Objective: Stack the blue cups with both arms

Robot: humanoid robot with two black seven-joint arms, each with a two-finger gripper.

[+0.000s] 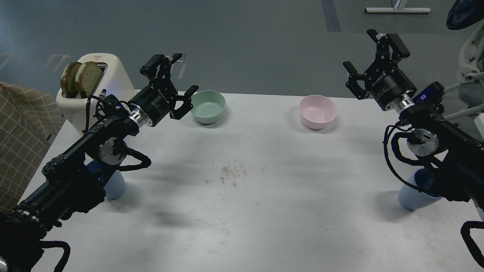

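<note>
Two light-blue cups stand upright on the white table (249, 204). One blue cup (114, 186) is at the left, mostly hidden under my left arm. The other blue cup (413, 193) is at the right, partly hidden behind my right arm. My left gripper (178, 84) is raised near the table's far left, open and empty, just left of the green bowl. My right gripper (372, 58) is raised at the far right, open and empty, well above and behind its cup. Both grippers are far from the cups.
A green bowl (207, 106) and a pink bowl (317, 111) sit along the table's far edge. A white toaster (96, 90) holding two bread slices stands at the far left corner. A checked cloth (19, 132) hangs off the left side.
</note>
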